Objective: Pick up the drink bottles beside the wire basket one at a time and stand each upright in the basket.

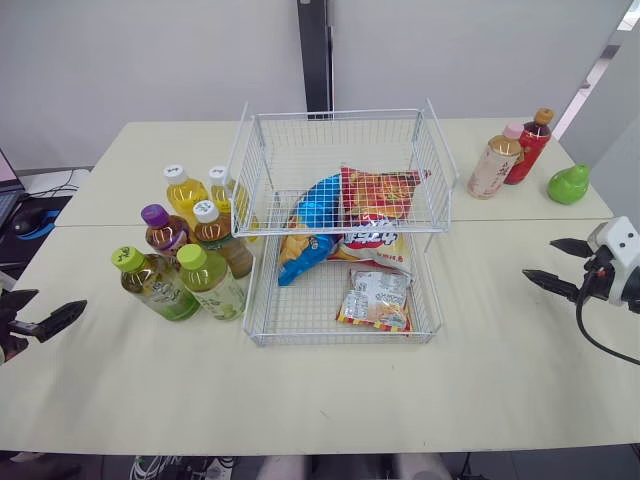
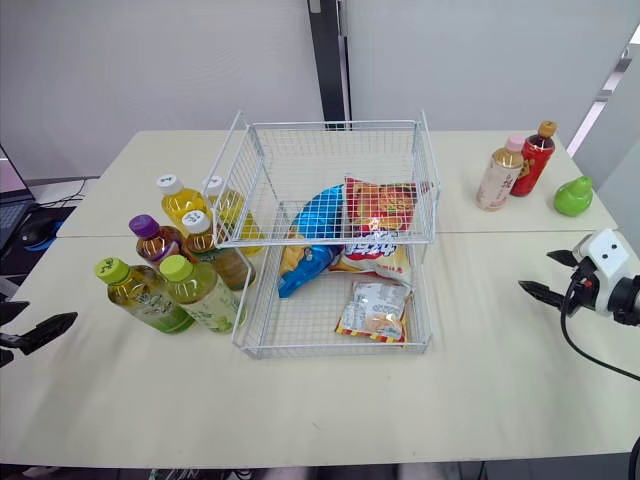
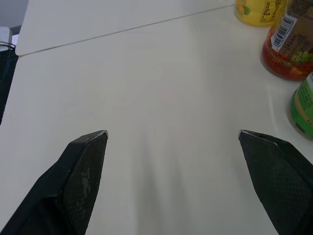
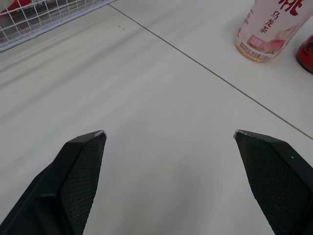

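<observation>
A two-tier white wire basket (image 1: 338, 116) stands mid-table with snack bags (image 1: 372, 297) in its lower tier. Several upright drink bottles cluster at its left: two green-capped (image 1: 210, 283), one purple-capped (image 1: 162, 231), one brown tea bottle with a white cap (image 1: 220, 238) and two yellow ones (image 1: 184, 192). A pink-capped peach bottle (image 1: 494, 166) and a red bottle (image 1: 529, 146) stand at the far right. My left gripper (image 1: 62, 298) hovers open near the table's left edge, apart from the bottles (image 3: 288, 49). My right gripper (image 1: 537, 257) is open over bare table right of the basket, short of the peach bottle (image 4: 272, 29).
A green pear-shaped object (image 1: 568, 184) sits by the right edge behind my right gripper. A seam runs across the table (image 1: 520, 225). Dark gear (image 1: 28, 220) lies on a lower surface off the left edge. Bare tabletop lies in front of the basket.
</observation>
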